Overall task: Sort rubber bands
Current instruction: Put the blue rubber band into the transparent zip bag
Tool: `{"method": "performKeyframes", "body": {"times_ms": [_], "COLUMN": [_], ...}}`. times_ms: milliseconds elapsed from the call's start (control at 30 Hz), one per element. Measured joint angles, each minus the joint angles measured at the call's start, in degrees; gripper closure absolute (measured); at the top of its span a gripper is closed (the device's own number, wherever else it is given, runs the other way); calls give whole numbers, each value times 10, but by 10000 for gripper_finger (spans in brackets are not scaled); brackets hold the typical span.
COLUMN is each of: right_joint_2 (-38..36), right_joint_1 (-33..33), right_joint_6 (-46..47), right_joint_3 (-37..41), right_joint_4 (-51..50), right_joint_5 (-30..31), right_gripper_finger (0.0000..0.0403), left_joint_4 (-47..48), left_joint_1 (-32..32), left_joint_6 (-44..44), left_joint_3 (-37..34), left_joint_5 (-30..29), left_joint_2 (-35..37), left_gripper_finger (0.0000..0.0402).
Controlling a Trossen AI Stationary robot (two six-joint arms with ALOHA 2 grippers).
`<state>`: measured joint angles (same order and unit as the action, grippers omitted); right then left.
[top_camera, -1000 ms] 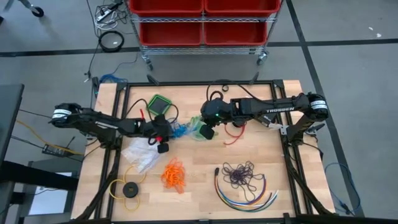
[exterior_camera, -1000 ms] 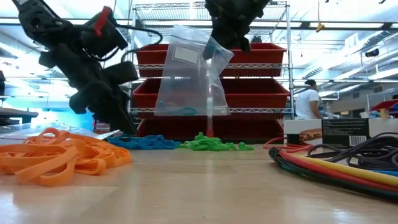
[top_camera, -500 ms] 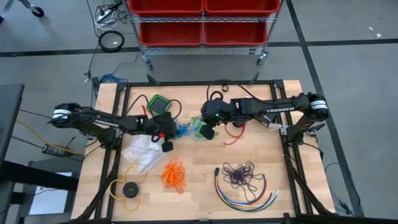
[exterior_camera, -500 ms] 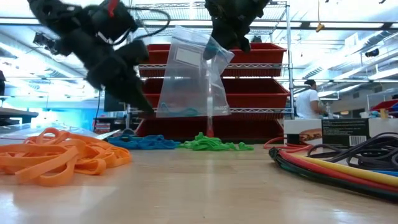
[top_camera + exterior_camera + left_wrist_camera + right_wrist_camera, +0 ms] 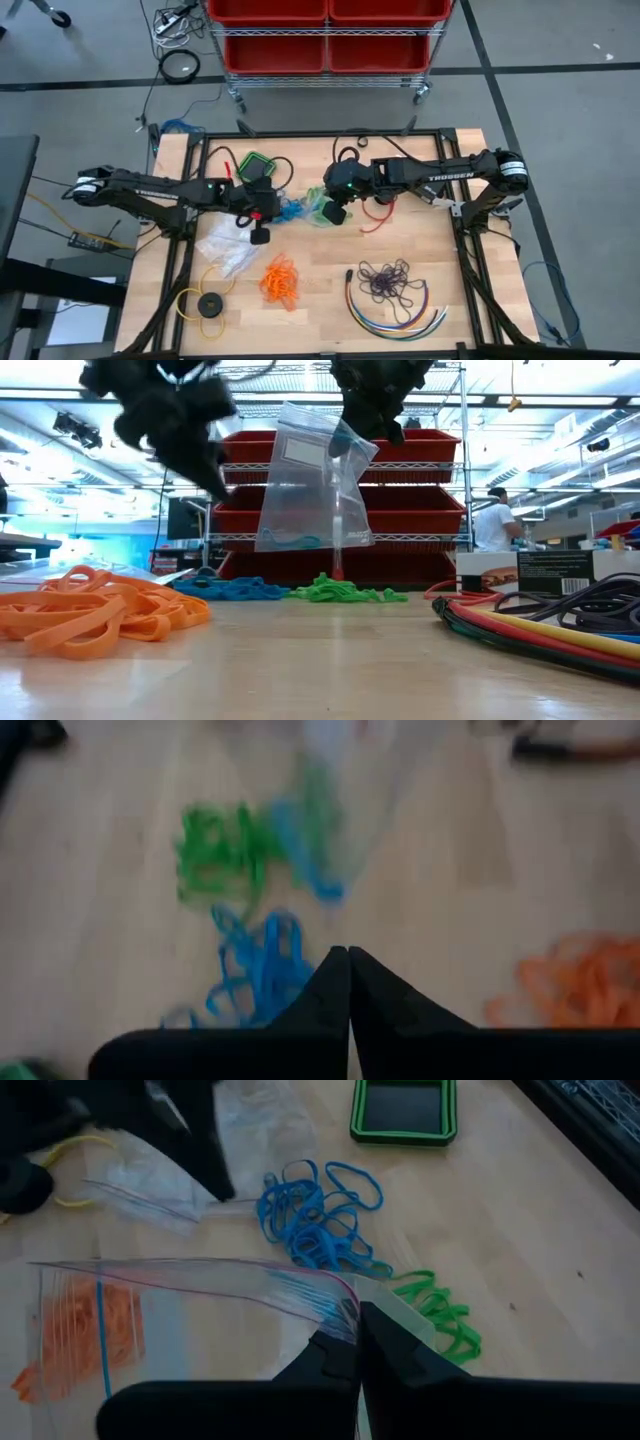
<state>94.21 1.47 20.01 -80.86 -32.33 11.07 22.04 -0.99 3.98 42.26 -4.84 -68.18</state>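
While both arms reach over the middle of the desk (image 5: 420, 250), the scene reads as follows.

Right claw (image 5: 358, 1342): its fingers are pressed together on the top edge of a clear plastic bag (image 5: 305, 480), held up above the desk near its middle.

Bag contents: the low view shows a few blue bands lying in the bottom of the hanging bag; the right wrist view shows one blue strand through the film.

Left claw (image 5: 349, 970): raised off the desk just beside the bag, fingertips together with nothing visible between them. In the low view it is a dark blurred shape up beside the bag.

Blue rubber bands (image 5: 312, 1215): a loose tangle on the desk below and between the two claws, just beside the green bunch.

Green rubber bands (image 5: 438, 1312): a small bunch next to the blue ones, under the hanging bag.

Orange rubber bands (image 5: 279, 280): a heap nearer the front edge, well apart from the blue and green.

Dark purple rubber bands (image 5: 387, 280): a spread tangle at the front right, lying inside the curve of the multicoloured cables (image 5: 395, 312).

Spare bags (image 5: 226, 247): crumpled clear plastic lying flat below the left arm.

Green-rimmed tray (image 5: 257, 167): toward the back of the desk, behind the left claw.

Yellow ring with black disc (image 5: 207, 303): at the front left corner.

Red bins (image 5: 325, 25): on a wire rack beyond the desk.

Person (image 5: 492, 520): standing far back in the room.
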Motion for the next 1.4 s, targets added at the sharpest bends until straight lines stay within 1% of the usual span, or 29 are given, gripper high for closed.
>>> {"method": "performKeyframes", "body": {"times_ms": [67,133,233,367,467,533,567,667,733,800,867,1133,1300,1333,1400], "right_joint_2": [0,0,0,0,0,0,0,0,0,0,0,0,0,0,0], "right_joint_1": [-1,-3,-3,-3,-3,-3,-3,-3,-3,-3,-3,-3,-3,-3,-3], "right_joint_6": [4,4,4,4,4,4,4,4,4,4,4,4,4,4,4], "right_joint_3": [0,0,0,0,0,0,0,0,0,0,0,0,0,0,0], "right_joint_4": [0,4,7,7,6,7,5,3,3,4,4,10,10,10,10], "right_joint_5": [-3,-3,-3,-3,-3,-3,-3,-6,-6,-6,-7,-7,-7,-7,-7], "right_gripper_finger": [403,403,403,403,403,403,403,403,403,403,403,403,403,403,403], "left_joint_4": [-5,-21,-58,-94,-112,-126,-133,-137,-133,-132,-123,-126,-145,-146,-142], "left_joint_1": [-8,-21,-54,-108,-145,-163,-170,-179,-179,-179,-179,-180,-207,-214,-223], "left_joint_6": [2,2,0,-14,-10,-3,8,35,25,-8,-30,-25,0,2,3], "left_joint_3": [-22,-42,-61,-70,-69,-70,-70,-70,-70,-69,-69,-69,-69,-69,-69], "left_joint_5": [-7,-29,-50,-47,-14,-12,-22,-92,-129,-140,-140,-134,-41,-27,-17], "left_joint_2": [-13,-29,-47,-70,-86,-97,-101,-106,-106,-106,-106,-106,-118,-123,-136], "left_gripper_finger": [374,358,338,323,321,321,321,321,321,321,321,320,318,313,299]}}
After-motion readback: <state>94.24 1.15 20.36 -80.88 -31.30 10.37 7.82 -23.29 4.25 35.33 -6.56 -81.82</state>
